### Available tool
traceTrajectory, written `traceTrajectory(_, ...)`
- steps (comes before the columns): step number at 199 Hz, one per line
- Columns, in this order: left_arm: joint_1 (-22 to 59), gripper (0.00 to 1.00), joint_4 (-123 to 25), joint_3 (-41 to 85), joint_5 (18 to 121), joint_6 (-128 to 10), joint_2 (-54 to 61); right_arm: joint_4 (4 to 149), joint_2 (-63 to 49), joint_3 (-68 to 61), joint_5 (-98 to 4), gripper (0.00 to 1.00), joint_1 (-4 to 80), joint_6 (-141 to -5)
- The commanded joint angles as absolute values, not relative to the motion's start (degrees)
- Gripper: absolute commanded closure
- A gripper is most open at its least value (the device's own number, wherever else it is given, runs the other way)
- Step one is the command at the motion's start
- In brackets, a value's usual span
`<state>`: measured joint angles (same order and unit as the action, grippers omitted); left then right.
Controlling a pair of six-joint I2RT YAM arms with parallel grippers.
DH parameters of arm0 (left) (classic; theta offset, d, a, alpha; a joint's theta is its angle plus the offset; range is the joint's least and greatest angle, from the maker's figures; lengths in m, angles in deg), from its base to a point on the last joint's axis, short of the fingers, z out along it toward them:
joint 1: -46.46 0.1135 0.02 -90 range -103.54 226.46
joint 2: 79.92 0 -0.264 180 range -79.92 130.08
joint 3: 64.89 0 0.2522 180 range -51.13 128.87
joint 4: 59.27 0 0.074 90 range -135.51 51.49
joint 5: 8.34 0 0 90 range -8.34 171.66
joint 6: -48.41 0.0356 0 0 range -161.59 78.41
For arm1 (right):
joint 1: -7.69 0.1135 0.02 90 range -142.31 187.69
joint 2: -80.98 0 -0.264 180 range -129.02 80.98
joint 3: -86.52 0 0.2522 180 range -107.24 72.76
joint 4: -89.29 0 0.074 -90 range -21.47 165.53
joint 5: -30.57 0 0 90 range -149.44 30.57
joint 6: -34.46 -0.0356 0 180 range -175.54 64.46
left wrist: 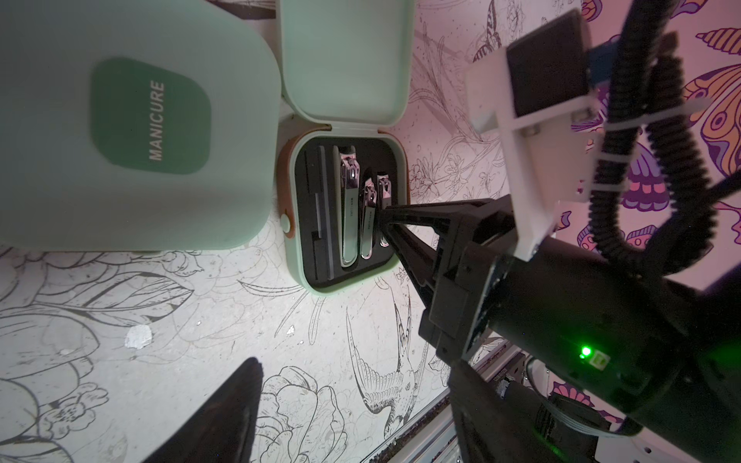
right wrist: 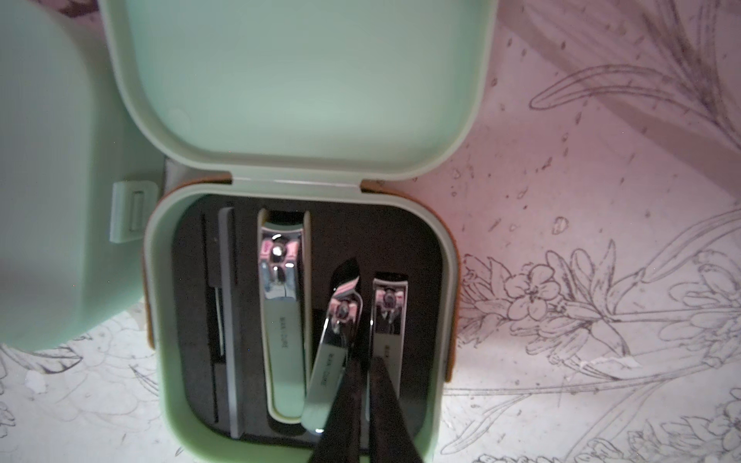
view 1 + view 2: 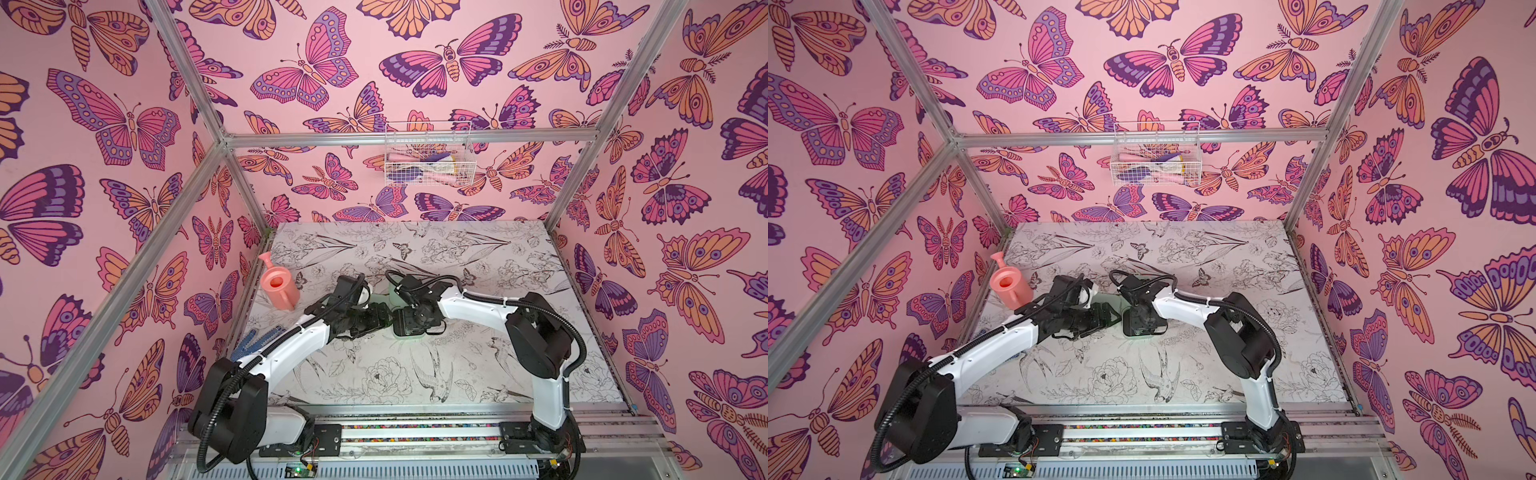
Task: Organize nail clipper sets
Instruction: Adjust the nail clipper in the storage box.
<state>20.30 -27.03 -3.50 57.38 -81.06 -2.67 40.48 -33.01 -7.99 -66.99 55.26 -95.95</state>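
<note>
You are working at the middle of the surface [image 3: 457, 374], where both arms are meeting over the nail clipper sets. The open case [image 2: 158, 320] is lying flat there with its lid [image 2: 296, 88] swung back, showing the black insert. Three clippers are sitting in it. The large clipper [image 2: 282, 320] is lying straight in its slot. The middle clipper [image 2: 331, 360] is lying tilted, its head leaning toward the small clipper [image 2: 389, 316], which is sitting nearest the case wall. A slim grey file [image 2: 228, 320] is resting on the other side of the large clipper.

You are pointing the right pincer [image 2: 365, 360] down into this case with its jaws pressed together, the tips sitting between the middle clipper and the small clipper. Whether they are pinching either one, I cannot tell.

The closed case [image 1: 48, 160], bearing a dark green MANICURE label [image 1: 150, 120], is sitting just beside the open one. You are holding the left pincer [image 3: 1111, 318] near both cases, jaws spread and gripping nothing. One finger [image 1: 236, 413] is showing over bare surface in the left wrist view.

The pink watering can [image 3: 279, 289] is standing upright near the surface's left edge, well apart from the cases.
</note>
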Motion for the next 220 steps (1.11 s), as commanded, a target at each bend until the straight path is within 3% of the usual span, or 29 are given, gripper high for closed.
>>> traceTrajectory(1,20.7,0.25,-26.2,-4.1,56.9,-80.9,-3.0,38.8,-30.3,-8.7,-65.9,0.89,56.1,-94.9)
traceTrajectory(117,20.7,0.25,-26.2,-4.3,57.0,-80.8,-3.1,42.7,-33.5,-9.8,-58.7,0.91,57.1,-95.8)
traceTrajectory(220,20.7,0.25,-26.2,-4.0,57.0,-80.7,-2.8,38.6,-35.2,-10.0,-65.1,0.93,57.0,-95.4)
